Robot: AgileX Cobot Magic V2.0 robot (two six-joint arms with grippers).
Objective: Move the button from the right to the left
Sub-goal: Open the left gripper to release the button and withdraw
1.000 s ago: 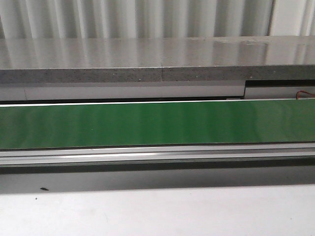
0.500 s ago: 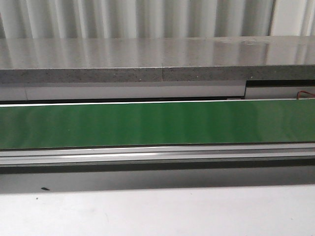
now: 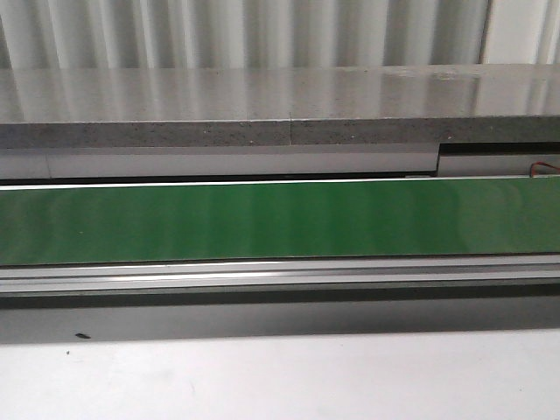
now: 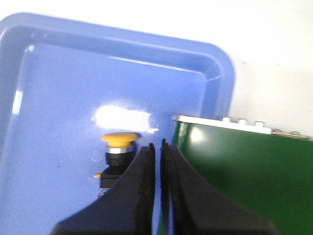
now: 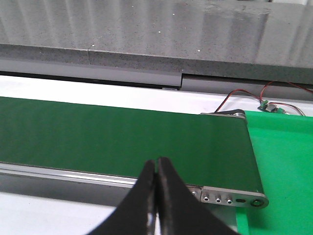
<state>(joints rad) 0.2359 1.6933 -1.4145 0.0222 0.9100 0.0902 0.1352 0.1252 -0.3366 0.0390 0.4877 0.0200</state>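
The button (image 4: pixel 119 152), with a yellow-orange cap, silver ring and black collar, lies on its side in a blue tray (image 4: pixel 73 98) in the left wrist view. Its lower part is hidden behind a finger. My left gripper (image 4: pixel 157 145) is shut and empty, its tips just beside the button, over the tray edge next to the green belt (image 4: pixel 244 171). My right gripper (image 5: pixel 156 161) is shut and empty above the near rail of the green belt (image 5: pixel 122 137). Neither gripper nor the button shows in the front view.
The green conveyor belt (image 3: pixel 280 219) runs across the front view, with a metal rail (image 3: pixel 280 273) before it and a grey stone ledge (image 3: pixel 280 105) behind. The belt's end roller (image 5: pixel 234 198), red wires (image 5: pixel 244 95) and a green mat (image 5: pixel 283 161) lie to the right.
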